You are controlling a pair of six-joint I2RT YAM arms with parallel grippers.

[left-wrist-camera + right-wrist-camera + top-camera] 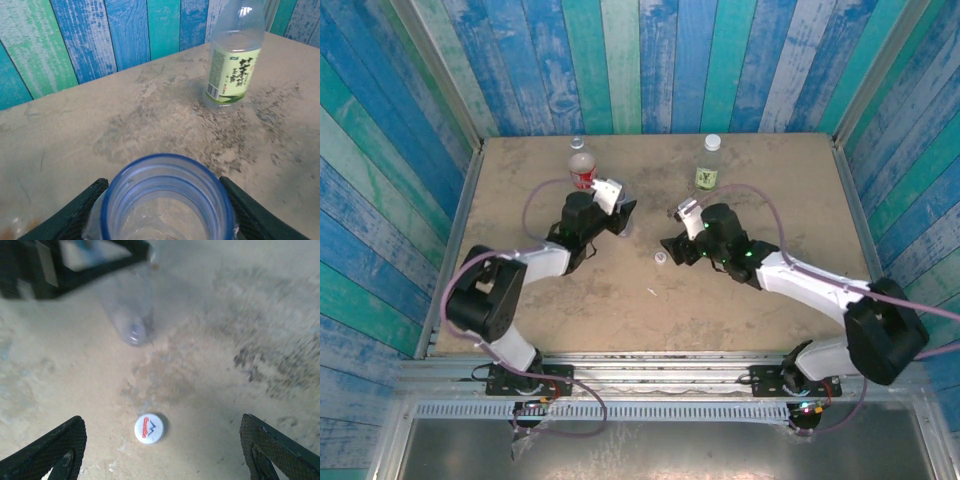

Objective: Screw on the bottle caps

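My left hand [623, 215] is pinching the unlabelled bottle [166, 195] just below its blue-rimmed open mouth, one finger [75, 215] on each side. From the right wrist view the bottle leans rather than standing straight, and I cannot tell whether its base touches the surface [260, 300]. My right hand [670, 245] is spread wide and hovers well above the loose cap [149, 428], which lies flat and logo up on the surface, close to centred between the two fingers. I judge the step in hand to be picking up that cap. To do it well I would nudge sideways until the cap sits dead centre, then come straight down until the tips nearly graze the surface, and close slowly on the rim. The cap looks thin and light, so an uneven squeeze could make it skid or flip. With the logo up, the threaded side is probably down, so I should carry it level. Before mating, I want the left hand to bring the bottle upright without squeezing harder, since thin clear plastic will likely dent. The two hands are near each other, so I would lift clear first. The green-labelled bottle [708, 172] and the red-labelled bottle [582, 172] stand at the far side, well apart from this work.
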